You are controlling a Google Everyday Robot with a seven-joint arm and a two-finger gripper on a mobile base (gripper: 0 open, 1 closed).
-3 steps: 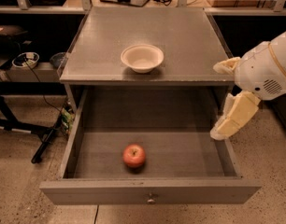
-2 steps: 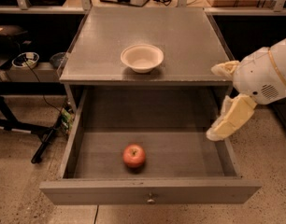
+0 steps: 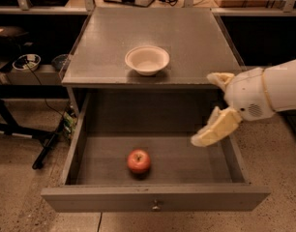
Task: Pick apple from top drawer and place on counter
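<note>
The red apple (image 3: pixel 139 160) lies on the floor of the open top drawer (image 3: pixel 155 197), near its front and a little left of centre. The drawer's front panel has a small round knob (image 3: pixel 156 207). The grey counter (image 3: pixel 186 42) sits above it. My gripper (image 3: pixel 202 109) hangs over the drawer's right side, to the right of the apple and above it. Its two cream fingers (image 3: pixel 216 127) stand apart, open and empty. The white arm comes in from the right edge.
A white bowl (image 3: pixel 147 59) stands on the counter near its front edge. Dark shelving with cables and small bowls (image 3: pixel 26 62) is at the left and back. A black stand leg (image 3: pixel 46 146) lies on the floor by the drawer's left side.
The gripper has moved a little left and down, further over the open drawer's right side. The apple and the bowl have not moved.
</note>
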